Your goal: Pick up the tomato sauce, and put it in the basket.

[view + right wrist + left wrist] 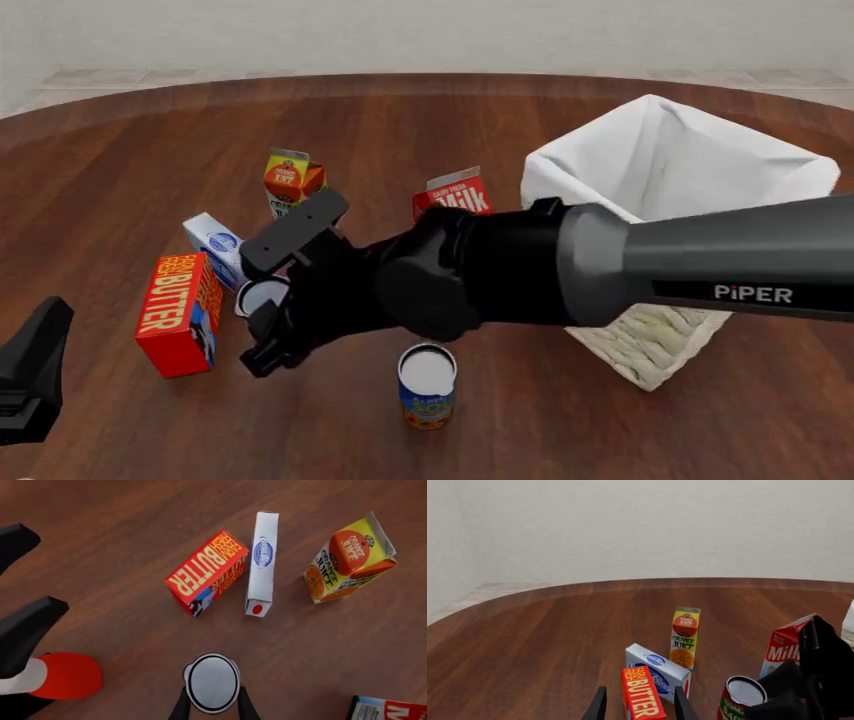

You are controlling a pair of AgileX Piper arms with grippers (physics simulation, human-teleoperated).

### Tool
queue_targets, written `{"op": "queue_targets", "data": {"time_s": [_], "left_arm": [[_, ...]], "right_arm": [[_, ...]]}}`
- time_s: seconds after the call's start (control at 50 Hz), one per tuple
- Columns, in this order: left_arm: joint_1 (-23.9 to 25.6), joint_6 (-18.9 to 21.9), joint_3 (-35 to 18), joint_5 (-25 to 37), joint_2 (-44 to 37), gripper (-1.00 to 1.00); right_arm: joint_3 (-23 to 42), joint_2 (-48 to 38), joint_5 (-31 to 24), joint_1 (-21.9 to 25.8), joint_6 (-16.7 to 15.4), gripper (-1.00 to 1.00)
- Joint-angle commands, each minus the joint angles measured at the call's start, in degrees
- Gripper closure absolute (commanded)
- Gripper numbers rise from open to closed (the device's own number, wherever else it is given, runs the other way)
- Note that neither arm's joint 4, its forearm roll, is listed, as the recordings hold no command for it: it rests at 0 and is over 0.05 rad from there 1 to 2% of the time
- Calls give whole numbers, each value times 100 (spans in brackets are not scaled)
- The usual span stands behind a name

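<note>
Straddling the tomato sauce, right gripper downward

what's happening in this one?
The right arm is reaching down over the tomato sauce, its pincer open with a finger on either side of the can, which stands on the table. The basket waits to the right. The left pincer hangs open near the butter box.

Showed a table of smooth reddish wood grain under printed paper cartons. Wore white cloth over pale rough wicker on the basket. Gleamed silver-grey metal atop the tomato sauce beside matt black gripper fingers.
</note>
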State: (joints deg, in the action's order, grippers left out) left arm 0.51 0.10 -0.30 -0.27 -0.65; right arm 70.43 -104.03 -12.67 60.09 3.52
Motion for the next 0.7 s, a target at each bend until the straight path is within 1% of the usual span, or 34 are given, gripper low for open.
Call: {"op": "queue_targets", "data": {"time_s": [0.02,0.38,0.66,0.7], "left_arm": [[-18,1,3,-3,2,-100],[-19,1,3,-3,3,-100],[-19,2,3,-3,3,-100],[-20,1,3,-3,1,-100]], "right_arm": [[-128,434,-167,-42,-10,100],[-521,1112,-298,-177,-60,100],[-597,1623,-555,-307,-174,100],[-643,1763,-561,-320,-96,100]]}}
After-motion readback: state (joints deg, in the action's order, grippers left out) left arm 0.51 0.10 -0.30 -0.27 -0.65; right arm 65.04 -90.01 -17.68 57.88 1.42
